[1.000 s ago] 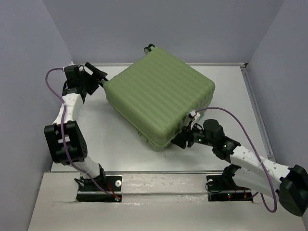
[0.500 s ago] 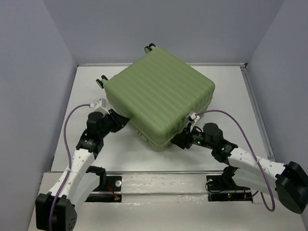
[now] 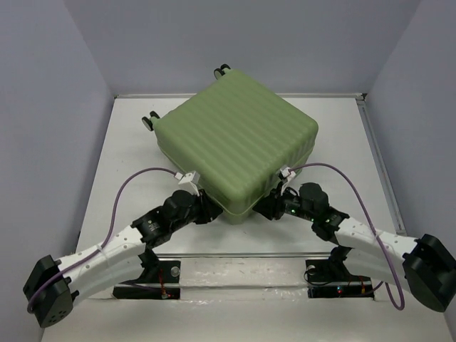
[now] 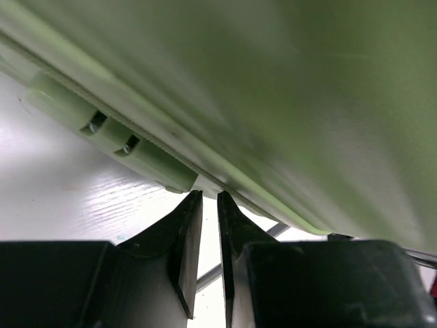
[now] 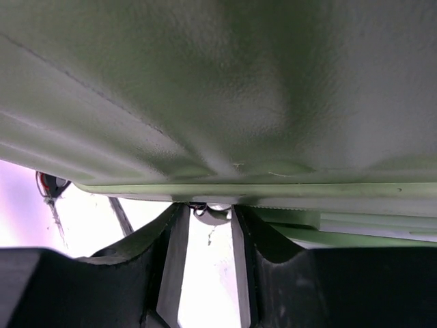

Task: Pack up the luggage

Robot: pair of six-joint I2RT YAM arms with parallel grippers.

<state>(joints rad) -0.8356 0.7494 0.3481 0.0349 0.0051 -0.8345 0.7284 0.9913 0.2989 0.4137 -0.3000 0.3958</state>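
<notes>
I have bare table [image 3: 128, 149] between the left wall [image 3: 50, 142] and the closed luggage [image 3: 235, 146], which lies mid-table. My left gripper [image 3: 206, 212], jaws a slit apart, noses its near seam. My right gripper [image 3: 265, 209] brackets a small metal tab [image 5: 210, 213] on that seam. I can't tell if either grips.

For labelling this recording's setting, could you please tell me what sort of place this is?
Probably a robotics lab test cell: the left arm and right arm bolted at the near edge of a white table, plain grey walls enclosing it, and the green luggage as work item.
</notes>
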